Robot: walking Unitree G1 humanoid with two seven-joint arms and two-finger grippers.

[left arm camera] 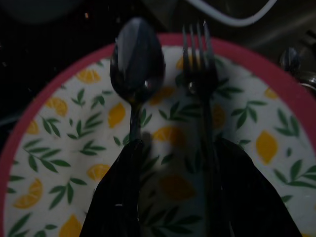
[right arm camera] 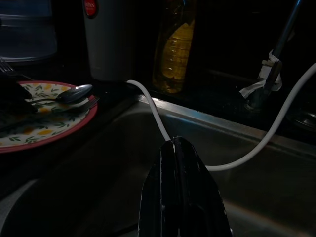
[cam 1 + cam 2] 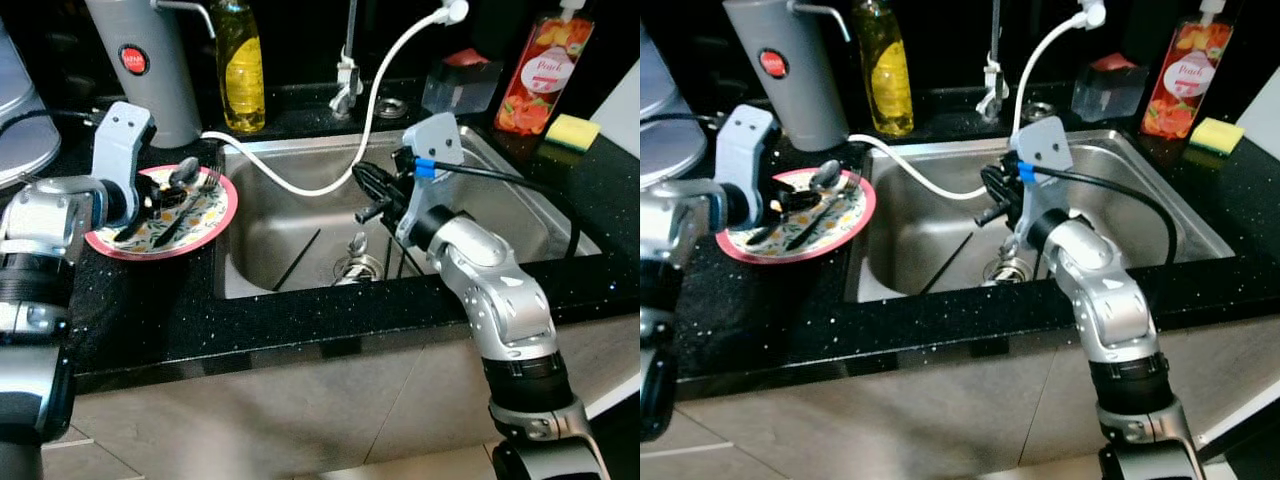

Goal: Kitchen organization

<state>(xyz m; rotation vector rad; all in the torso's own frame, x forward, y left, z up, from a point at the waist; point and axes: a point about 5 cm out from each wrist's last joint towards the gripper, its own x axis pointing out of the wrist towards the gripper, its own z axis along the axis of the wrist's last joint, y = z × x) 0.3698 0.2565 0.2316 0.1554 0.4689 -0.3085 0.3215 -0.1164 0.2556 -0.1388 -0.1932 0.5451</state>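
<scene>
The left gripper [image 1: 173, 192], fingers spread, hovered over the spoon [image 1: 137, 69] and fork [image 1: 200, 64] on the red-rimmed lemon-patterned plate [image 3: 215, 225] beside the steel sink's [image 3: 290, 235] left edge. The right gripper [image 2: 177, 153], pressed together, hung above the sink. A red bottle [image 3: 543, 70] read "Peach".

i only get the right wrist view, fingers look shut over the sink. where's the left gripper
Observer: The left gripper is over the plate, on the counter left of the sink.
Operator: open or shut
Observer: Open; in its wrist view the fingers straddle the spoon and fork handles.
Operator: anything right of the sink
Observer: A yellow sponge on the counter, beside a red soap bottle.
</scene>
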